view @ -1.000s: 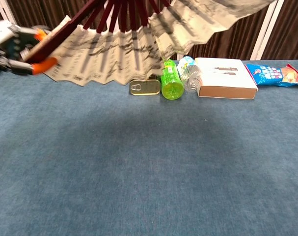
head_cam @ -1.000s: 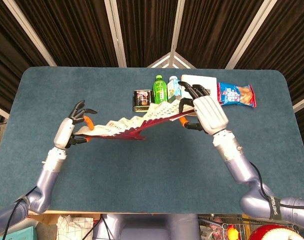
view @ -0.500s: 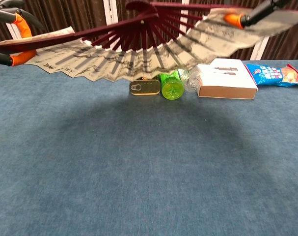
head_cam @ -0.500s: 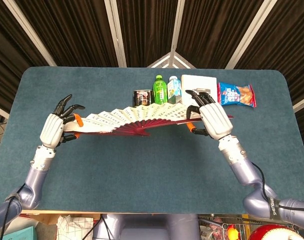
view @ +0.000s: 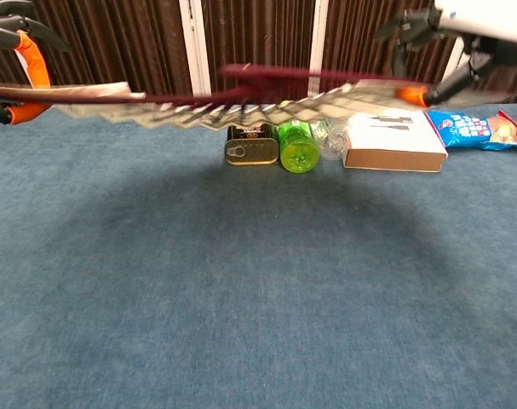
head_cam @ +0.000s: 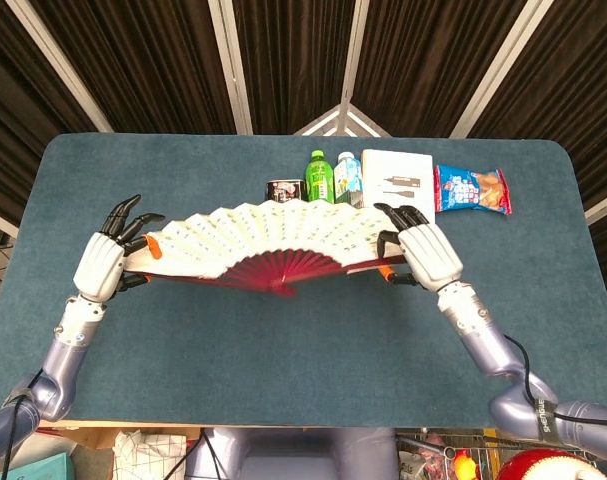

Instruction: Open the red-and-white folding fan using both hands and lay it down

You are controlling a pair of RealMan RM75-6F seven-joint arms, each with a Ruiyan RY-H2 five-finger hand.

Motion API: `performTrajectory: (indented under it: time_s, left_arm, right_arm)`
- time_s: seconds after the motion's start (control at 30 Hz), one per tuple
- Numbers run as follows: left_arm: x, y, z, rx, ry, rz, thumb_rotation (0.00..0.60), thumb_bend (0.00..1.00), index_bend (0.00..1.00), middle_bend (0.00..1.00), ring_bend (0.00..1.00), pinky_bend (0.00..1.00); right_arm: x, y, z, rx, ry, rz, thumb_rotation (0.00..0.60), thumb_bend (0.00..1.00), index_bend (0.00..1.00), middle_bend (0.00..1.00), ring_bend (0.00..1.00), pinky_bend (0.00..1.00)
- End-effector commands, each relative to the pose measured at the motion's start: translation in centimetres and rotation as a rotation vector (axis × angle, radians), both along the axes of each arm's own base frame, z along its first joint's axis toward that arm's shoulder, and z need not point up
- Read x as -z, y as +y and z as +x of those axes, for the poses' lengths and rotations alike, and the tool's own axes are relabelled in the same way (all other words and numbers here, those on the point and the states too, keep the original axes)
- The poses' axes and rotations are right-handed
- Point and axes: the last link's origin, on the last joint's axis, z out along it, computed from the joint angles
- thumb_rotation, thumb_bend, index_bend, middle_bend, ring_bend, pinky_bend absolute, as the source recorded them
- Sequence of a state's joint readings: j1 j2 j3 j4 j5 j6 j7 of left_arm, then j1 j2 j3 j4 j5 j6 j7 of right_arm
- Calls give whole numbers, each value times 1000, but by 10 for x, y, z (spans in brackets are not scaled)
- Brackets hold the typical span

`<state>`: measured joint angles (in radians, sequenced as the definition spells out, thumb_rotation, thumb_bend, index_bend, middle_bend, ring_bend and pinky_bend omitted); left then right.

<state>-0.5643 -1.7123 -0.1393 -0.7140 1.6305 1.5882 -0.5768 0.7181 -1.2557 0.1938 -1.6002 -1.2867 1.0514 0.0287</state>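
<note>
The red-and-white folding paper fan (head_cam: 268, 243) is held fully spread above the blue-green carpeted table (head_cam: 303, 340), between the two hands. In the head view its white pleated leaf arcs toward 12 o'clock and the dark red ribs meet at a pivot at 6 o'clock; in the chest view the fan (view: 241, 106) is seen edge-on as a thin, blurred, near-level band, clear of the tabletop, which the head view cannot confirm. The left end rib is pinched by the left hand (head_cam: 111, 256) at 9 o'clock, orange-tipped fingers (view: 30, 53) above and below it; the other fingers are fanned apart. The right end is gripped by the right hand (head_cam: 421, 250) at 3 o'clock, fingers curled over the edge; the thumb's orange tip shows from above and is blurred in the chest view. Both hands are cut off by the chest frame. Behind the fan at 12 o'clock a dark tin can (view: 250, 146), green plastic bottle (view: 298, 146), clear bottle (head_cam: 348, 178), white flat box (head_cam: 397, 181) and blue snack bag (head_cam: 471, 189) are lined up; the can is partly hidden from above.
</note>
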Motion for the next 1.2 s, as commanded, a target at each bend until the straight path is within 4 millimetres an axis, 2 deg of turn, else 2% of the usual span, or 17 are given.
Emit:
performTrajectory:
  time_s: [0.03,0.2,0.27,0.4,0.5,0.63,0.73,0.9,1.03,1.2]
  left_arm:
    - [1,-1,-2,-2,11,-5,600,542,645,229,0,88]
    - [3,-1,-3,-7,11,-8,600,534,611,207,0,80]
    - [3,0,-3,-9,15,-4,600,533,567,192,0,74]
    - [5,1,-4,-9,52,-12,600,518,349,103,0,24]
    - [8,-1,-9,-29,95,-46,600,434,212,17,0,0]
    - [0,-11,-24,-88,185,-93,600,291,113,0,0,0]
    - [-15,-18,-30,-165,271,-102,600,168,77,0,0,0]
    - [-40,-27,-32,-303,453,-148,600,87,52,0,0,0]
    - [-60,-35,-28,-425,586,-203,600,80,36,0,0,0]
    - [-74,-43,-35,-531,753,-255,600,79,28,0,0,0]
  right_arm:
    - [0,2,-9,20,96,31,600,118,265,90,91,73]
    - [-4,1,-12,32,158,-5,600,111,189,78,88,71]
    - [-5,1,-14,43,178,-12,600,111,172,72,84,70]
    - [-10,-2,-20,48,255,-31,600,110,155,68,77,65]
    - [-15,-4,-27,62,322,-48,600,110,150,67,77,63]
    - [-21,-8,-40,92,387,-74,600,110,150,65,71,56]
    - [-20,-7,-46,149,343,-51,600,110,150,62,63,44]
    - [-18,-8,-49,167,326,-40,600,109,150,62,63,44]
    - [-18,-8,-48,168,315,-40,600,110,150,62,63,44]
    - [-20,-8,-49,175,310,-43,600,110,150,62,63,44]
